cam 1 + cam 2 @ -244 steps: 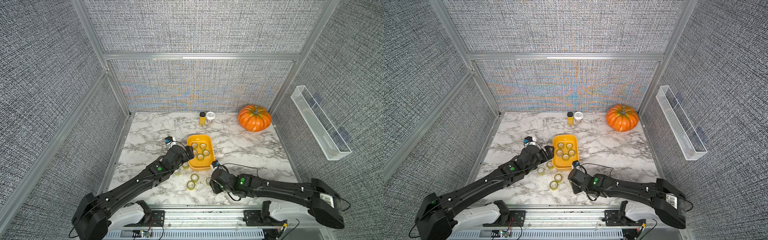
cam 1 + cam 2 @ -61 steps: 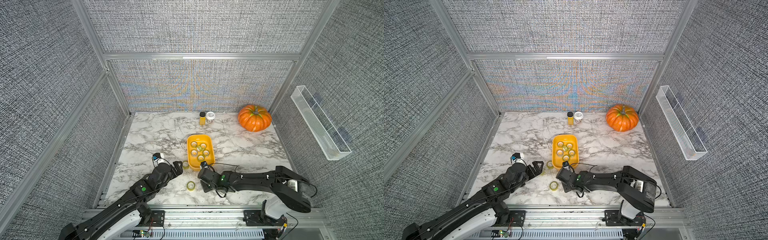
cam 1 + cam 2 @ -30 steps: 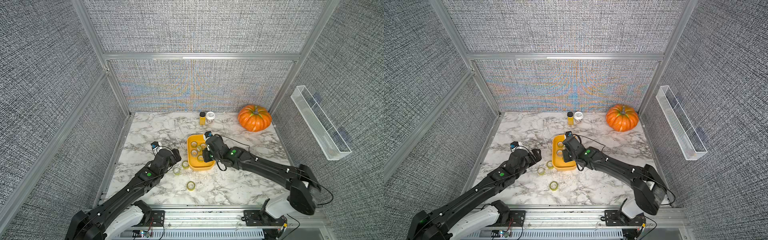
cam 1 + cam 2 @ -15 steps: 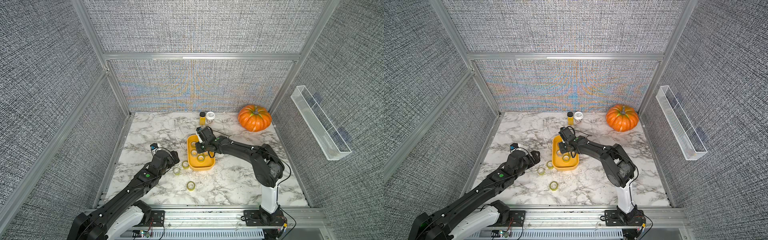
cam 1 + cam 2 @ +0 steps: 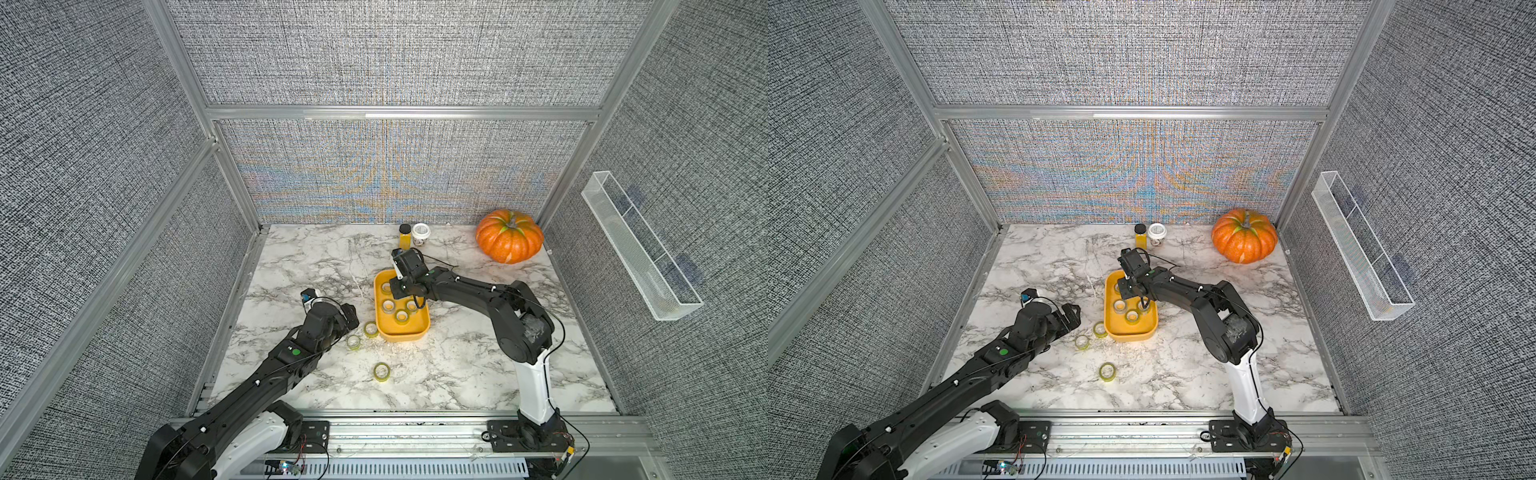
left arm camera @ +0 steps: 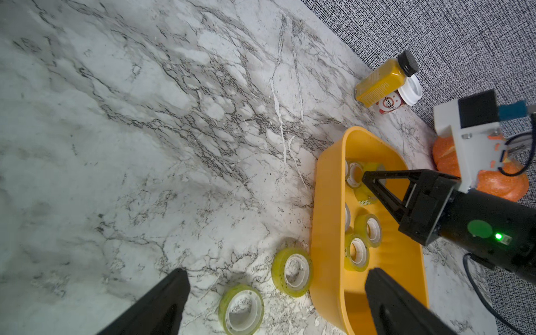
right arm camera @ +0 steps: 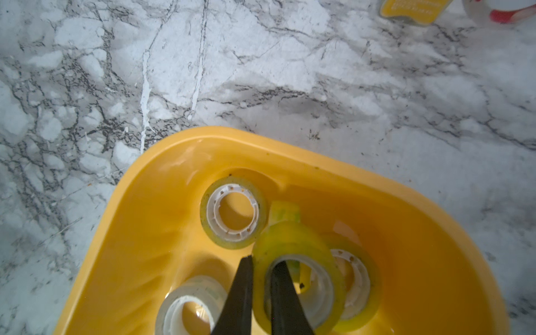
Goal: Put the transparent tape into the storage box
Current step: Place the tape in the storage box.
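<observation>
In both top views the storage box (image 5: 402, 335) is standing in the middle of the marble table (image 5: 478, 374). Wide bare marble is lying at its left, at its right and below it in the frame. A pumpkin (image 5: 509, 242) is sitting at the table's upper right corner. A yellow bottle (image 5: 404, 237) and a white-lidded jar (image 5: 420, 232) are standing at the back wall, apart from the box.

Three loose rolls (image 5: 1082, 342) of yellowish-green transparent tape are lying on the marble at the box's lower left. One is just beside its corner and one is alone, lower in the frame. The left gripper (image 5: 348, 313) is hovering left of them with its jaws wide apart and empty. The right gripper (image 5: 1126, 291) is hanging over the upper part of the box.

In the left wrist view two loose rolls are showing white cores between the spread fingers (image 6: 162, 304).

In the right wrist view the right gripper (image 7: 262, 261) is clamping the held roll (image 7: 293, 243) by its wall, one finger inside the ring and one outside. This roll is tilted above the box floor. A flat roll (image 7: 233, 213) and a greyish roll (image 7: 188, 307) are lying inside the box, near the rounded rim.

Two seconds earlier the right gripper was down on the marble below the box; now it is over the box.
</observation>
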Robot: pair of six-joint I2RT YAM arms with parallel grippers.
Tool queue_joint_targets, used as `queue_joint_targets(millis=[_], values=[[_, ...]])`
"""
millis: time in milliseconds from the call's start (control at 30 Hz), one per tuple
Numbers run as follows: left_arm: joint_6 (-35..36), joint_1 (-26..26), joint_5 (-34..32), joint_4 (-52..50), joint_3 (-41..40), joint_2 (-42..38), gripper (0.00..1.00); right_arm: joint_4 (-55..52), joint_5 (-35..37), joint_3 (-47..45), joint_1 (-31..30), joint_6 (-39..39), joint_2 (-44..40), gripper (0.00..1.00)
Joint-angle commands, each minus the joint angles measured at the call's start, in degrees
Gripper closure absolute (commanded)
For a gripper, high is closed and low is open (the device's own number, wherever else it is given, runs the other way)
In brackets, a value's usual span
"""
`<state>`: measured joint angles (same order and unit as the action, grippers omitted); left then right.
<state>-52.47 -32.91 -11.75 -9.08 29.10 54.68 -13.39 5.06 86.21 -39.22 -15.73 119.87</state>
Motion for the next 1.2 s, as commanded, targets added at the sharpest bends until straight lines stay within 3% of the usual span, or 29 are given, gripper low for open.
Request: queue_joint_targets(millis=[0,300,467,833,900,1067,1167], values=[[0.3,0.0,1.0,0.3,0.9,0.3,0.0,-3.0,-1.7,-1.2,-1.3,0.1,-0.4,0.97],[-0.2,0.0,0.4,-2.1,-0.9,-4.8,0.0,-2.7,-1.7,-9.4,-4.7,-2.4,-11.0,0.98],[-0.8,0.0,0.7,-2.6,-1.6,-7.0,0.0,-6.9,1.0,-9.2,-4.7,-2.2,-15.3,0.98],[-0.8,0.0,1.2,-3.4,-1.3,-8.1,0.0,-7.9,0.5,-7.1,-3.6,-1.6,-8.8,0.96],[-0.7,0.0,0.8,-3.7,-1.3,-8.4,0.0,-6.6,-0.8,-7.6,-3.8,-1.7,-8.3,0.89],[-0.7,0.0,0.6,-3.8,-1.5,-8.7,0.0,-5.4,-1.1,-7.4,-4.2,-1.3,-8.4,0.57],[-0.7,0.0,0.6,-3.6,-1.6,-8.4,0.0,-6.3,0.0,-6.5,-4.2,-1.1,-8.7,0.51]])
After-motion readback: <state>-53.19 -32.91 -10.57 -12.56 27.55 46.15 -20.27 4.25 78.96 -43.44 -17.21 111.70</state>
